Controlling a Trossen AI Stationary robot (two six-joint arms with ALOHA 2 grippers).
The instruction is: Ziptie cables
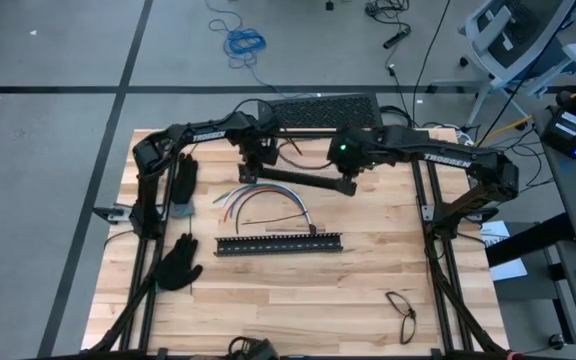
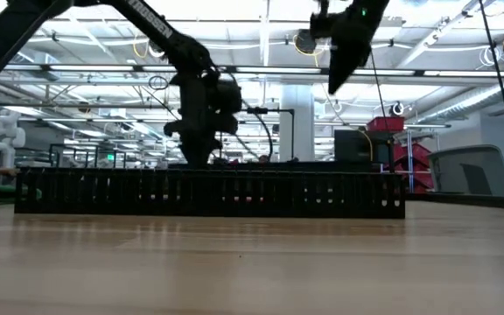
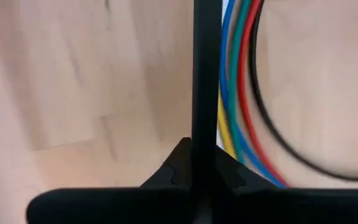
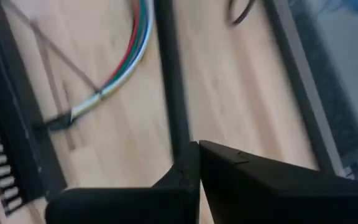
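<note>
One tool is clamped on one long black bar held above the table: the left tool grips its left end, fingers pinched shut around it in the left wrist view, and the right tool is fully closed with nothing between its fingers. Just near of that bar the cables lie on the table in a curved bundle, red, blue, green and yellow strands bending from the left round to a bound end at the right. Nearer still sits a slotted black bar; two black gloves rest at the left edge. No ziptie can be told apart here, so the thing gripped may not be one at all. The chief risk I judge is that the bar slips from a pinch, drops onto the wires and scatters them.
</note>
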